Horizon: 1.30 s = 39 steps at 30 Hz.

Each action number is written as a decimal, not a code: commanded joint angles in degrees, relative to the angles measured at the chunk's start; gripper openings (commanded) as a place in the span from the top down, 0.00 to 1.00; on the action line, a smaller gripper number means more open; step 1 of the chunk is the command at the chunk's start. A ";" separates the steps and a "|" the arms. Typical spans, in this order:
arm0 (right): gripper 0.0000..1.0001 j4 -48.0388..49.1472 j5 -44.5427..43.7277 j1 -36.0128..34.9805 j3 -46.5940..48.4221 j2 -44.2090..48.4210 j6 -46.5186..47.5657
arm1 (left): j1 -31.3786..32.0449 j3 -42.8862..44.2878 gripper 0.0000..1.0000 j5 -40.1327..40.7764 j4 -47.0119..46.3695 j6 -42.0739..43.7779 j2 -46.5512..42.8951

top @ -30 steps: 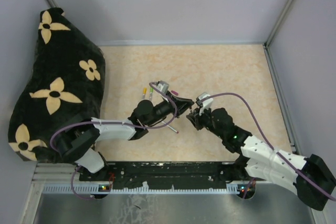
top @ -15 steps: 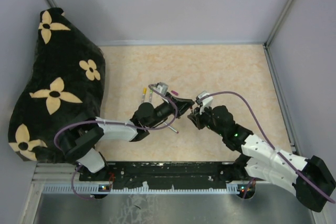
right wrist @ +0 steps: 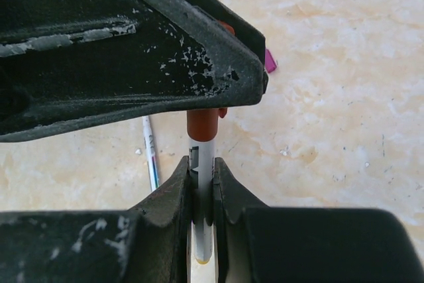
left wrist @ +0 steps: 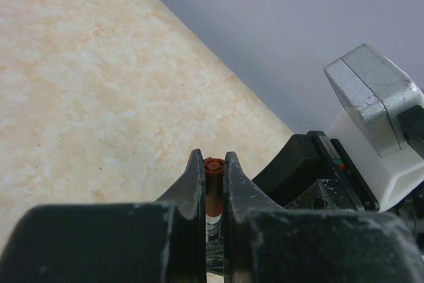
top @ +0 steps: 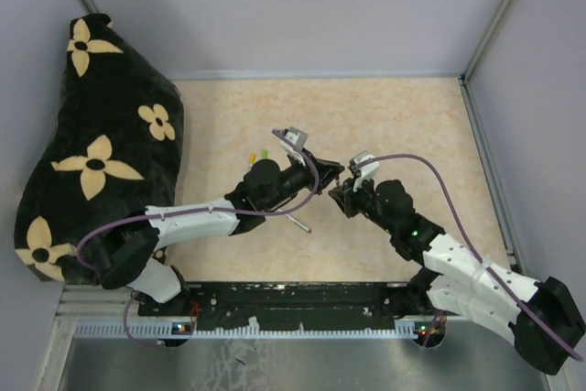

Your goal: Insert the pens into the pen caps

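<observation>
My left gripper [top: 328, 174] is shut on the dark red cap [left wrist: 213, 175], its jaws tight on both sides. My right gripper [top: 341, 191] is shut on a white pen [right wrist: 201, 183]. The two grippers meet tip to tip at the table's middle. In the right wrist view the dark red cap [right wrist: 202, 124] sits over the end of that pen, right under the left fingers [right wrist: 146, 51]. Another white pen [top: 298, 222] lies on the table below the left gripper. A magenta cap [right wrist: 269, 61] lies on the table beyond. Two small yellow [top: 252, 157] and green [top: 264, 152] ends show behind the left arm.
A large black bag with cream flowers [top: 92, 135] fills the left side. Grey walls close off the beige table [top: 403, 116] at the back and right. The loose pen also shows in the right wrist view [right wrist: 151, 154].
The left arm has stretched forward and its gripper has moved right and up a little. The right gripper has shifted up with it; the two stay tip to tip.
</observation>
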<state>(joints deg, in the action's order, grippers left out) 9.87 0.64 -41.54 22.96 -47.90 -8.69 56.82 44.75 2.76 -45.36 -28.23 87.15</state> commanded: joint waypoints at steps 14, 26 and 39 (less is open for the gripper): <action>0.65 9.26 3.27 0.05 -1.93 3.95 -4.07 | -14.98 14.85 1.00 -3.53 23.98 8.28 1.80; 0.65 5.58 -0.64 0.01 -4.02 11.03 -4.76 | -21.12 27.56 1.00 -3.14 48.38 16.12 11.15; 0.66 6.19 -0.27 0.06 -5.07 10.89 -5.20 | -23.95 26.27 1.00 -2.32 51.56 17.26 15.87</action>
<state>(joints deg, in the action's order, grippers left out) 13.82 0.86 -41.21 17.65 -37.23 -13.56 33.61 70.87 -0.08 5.23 -11.88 101.51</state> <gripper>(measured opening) 0.345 0.069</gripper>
